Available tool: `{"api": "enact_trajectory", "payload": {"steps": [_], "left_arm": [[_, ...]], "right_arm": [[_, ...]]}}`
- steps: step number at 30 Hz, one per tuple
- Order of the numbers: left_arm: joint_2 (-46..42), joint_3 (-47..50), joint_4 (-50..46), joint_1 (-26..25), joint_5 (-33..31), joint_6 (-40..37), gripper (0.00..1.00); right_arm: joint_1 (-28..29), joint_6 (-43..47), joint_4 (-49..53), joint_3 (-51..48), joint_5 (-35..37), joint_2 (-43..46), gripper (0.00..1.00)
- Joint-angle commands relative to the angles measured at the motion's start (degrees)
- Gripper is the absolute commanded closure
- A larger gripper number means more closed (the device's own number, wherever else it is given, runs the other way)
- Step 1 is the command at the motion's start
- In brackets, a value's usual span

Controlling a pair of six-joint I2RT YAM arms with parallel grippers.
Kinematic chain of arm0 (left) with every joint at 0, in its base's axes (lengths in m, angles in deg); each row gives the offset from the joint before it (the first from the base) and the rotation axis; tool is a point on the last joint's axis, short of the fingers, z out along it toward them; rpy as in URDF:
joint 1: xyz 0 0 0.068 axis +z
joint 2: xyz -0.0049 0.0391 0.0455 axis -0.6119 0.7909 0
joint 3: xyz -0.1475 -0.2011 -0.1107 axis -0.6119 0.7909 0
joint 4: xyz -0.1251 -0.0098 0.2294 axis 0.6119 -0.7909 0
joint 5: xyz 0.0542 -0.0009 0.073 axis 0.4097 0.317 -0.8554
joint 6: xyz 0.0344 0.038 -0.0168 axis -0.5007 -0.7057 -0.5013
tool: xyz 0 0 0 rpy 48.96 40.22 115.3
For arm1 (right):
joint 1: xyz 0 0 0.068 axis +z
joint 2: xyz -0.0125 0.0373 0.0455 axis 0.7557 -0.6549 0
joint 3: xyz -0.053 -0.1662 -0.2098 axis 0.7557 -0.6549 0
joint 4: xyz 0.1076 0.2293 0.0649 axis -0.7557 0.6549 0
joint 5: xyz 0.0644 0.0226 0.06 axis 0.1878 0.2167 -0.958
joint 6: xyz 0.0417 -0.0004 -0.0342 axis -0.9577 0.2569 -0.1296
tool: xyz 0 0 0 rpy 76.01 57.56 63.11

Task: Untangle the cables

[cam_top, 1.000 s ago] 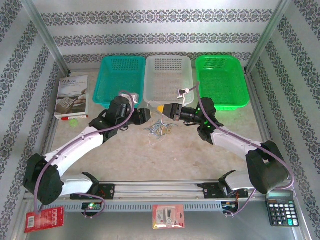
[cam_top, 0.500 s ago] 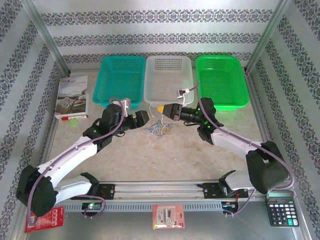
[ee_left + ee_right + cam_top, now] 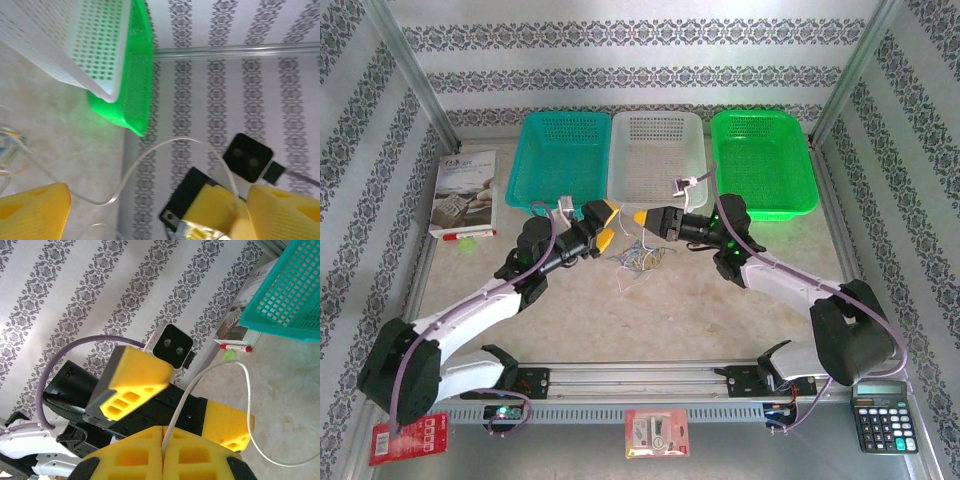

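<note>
The cables [image 3: 638, 256] lie as a small tangle of whitish, dark and yellow wires on the table between the two grippers. My right gripper [image 3: 639, 217] is shut on a white cable [image 3: 210, 375], which rises from between its pads and loops down to the table. My left gripper [image 3: 607, 224] is open, its yellow fingers [image 3: 135, 375] spread on either side of the right gripper's tip. In the left wrist view, the left gripper [image 3: 159, 196] frames the white cable [image 3: 150, 150] arching over to the right gripper's yellow fingers [image 3: 215, 207]. Coloured wire ends [image 3: 11, 137] show at the left edge.
Three baskets stand at the back: teal [image 3: 560, 150], white [image 3: 655, 150] and green [image 3: 762, 155]. A book [image 3: 463, 188] with a red marker [image 3: 455, 234] lies at the left. A calculator [image 3: 885, 420] and packets [image 3: 655, 432] sit on the front rail.
The left arm has risen a little and its wrist has turned. Its yellow fingers now show spread apart beside the right gripper's tip. The right arm has stayed still.
</note>
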Motion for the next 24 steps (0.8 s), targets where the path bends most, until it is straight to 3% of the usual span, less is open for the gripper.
{"api": "enact_trajectory", "payload": {"steps": [1,13,16,20,24], "left_arm": [[3.67,0.4,14.26,0.57,4.26,12.3,0.09],[9.15,-1.63,20.53,-0.01,6.67,17.21,0.08],[8.45,-1.82,18.55,-0.03,6.98,16.37,0.08],[3.62,-1.75,7.85,-0.01,5.7,11.06,0.05],[1.59,-1.07,7.15,0.03,5.09,11.16,0.04]], "right_arm": [[-0.14,1.36,-1.35,2.27,-0.94,-0.94,1.0],[-0.32,1.72,-1.35,3.03,-0.94,-1.89,1.0],[-0.83,1.82,-1.26,2.8,-0.7,-1.72,1.0],[-1.97,1.88,-1.26,2.58,-0.43,-1.79,1.0],[-2.52,2.26,-1.07,2.74,-0.15,-1.63,1.0]]}}
